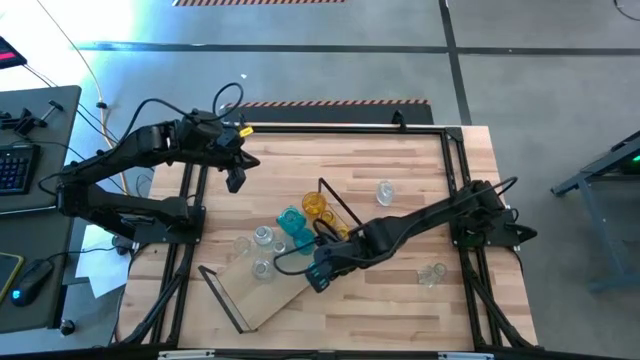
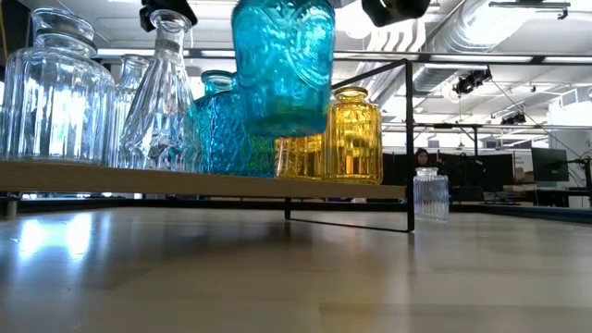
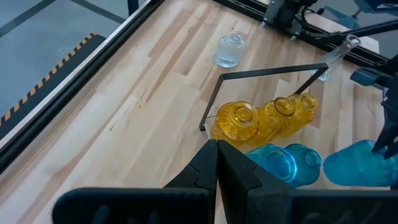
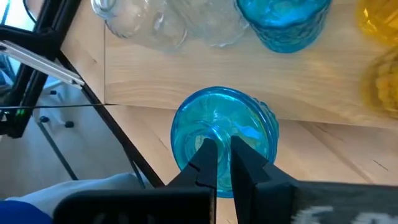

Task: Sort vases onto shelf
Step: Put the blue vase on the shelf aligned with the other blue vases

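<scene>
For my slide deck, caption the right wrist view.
Right tool grips a teal-blue glass vase above the light-wood shelf board's edge.

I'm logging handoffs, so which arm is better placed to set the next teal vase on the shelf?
Right: its gripper already holds a teal vase at the shelf. The left gripper hangs away, shut.

left arm: folded at table's far left, gripper (image 1: 235, 180) hanging, fingers together | right arm: stretched toward table centre, gripper (image 1: 320, 274) low, fingers clamped on a vase (image 4: 225, 140)
</scene>
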### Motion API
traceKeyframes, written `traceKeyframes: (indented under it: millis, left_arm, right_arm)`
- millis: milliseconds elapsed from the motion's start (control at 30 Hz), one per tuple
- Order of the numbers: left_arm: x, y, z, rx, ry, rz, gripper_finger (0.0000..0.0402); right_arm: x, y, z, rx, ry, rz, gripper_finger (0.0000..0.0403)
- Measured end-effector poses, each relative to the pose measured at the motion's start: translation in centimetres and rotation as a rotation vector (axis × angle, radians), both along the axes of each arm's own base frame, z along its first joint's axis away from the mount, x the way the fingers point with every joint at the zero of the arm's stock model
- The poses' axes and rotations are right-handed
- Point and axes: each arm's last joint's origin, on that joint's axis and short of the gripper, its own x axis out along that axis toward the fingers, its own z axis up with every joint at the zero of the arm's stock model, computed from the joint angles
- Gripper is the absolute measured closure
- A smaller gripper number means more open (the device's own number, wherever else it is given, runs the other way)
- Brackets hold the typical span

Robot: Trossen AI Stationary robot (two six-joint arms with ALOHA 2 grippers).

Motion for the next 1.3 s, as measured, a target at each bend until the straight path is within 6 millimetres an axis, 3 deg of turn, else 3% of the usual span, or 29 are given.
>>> traceKeyframes:
  millis: [633, 1300]
  left_arm:
    - [0.1, -0.3, 0.0, 0.001, 0.002, -0.019, 0.0401]
    - [0.1, -0.3, 0.0, 0.015, 0.006, -0.031, 0.0401]
  right_arm:
    - [0.5, -2.4, -0.7, -0.052, 0.033, -0.035, 0.0403]
    - [0.7, -2.4, -1.5, -0.05, 0.067, -0.048, 0.0403]
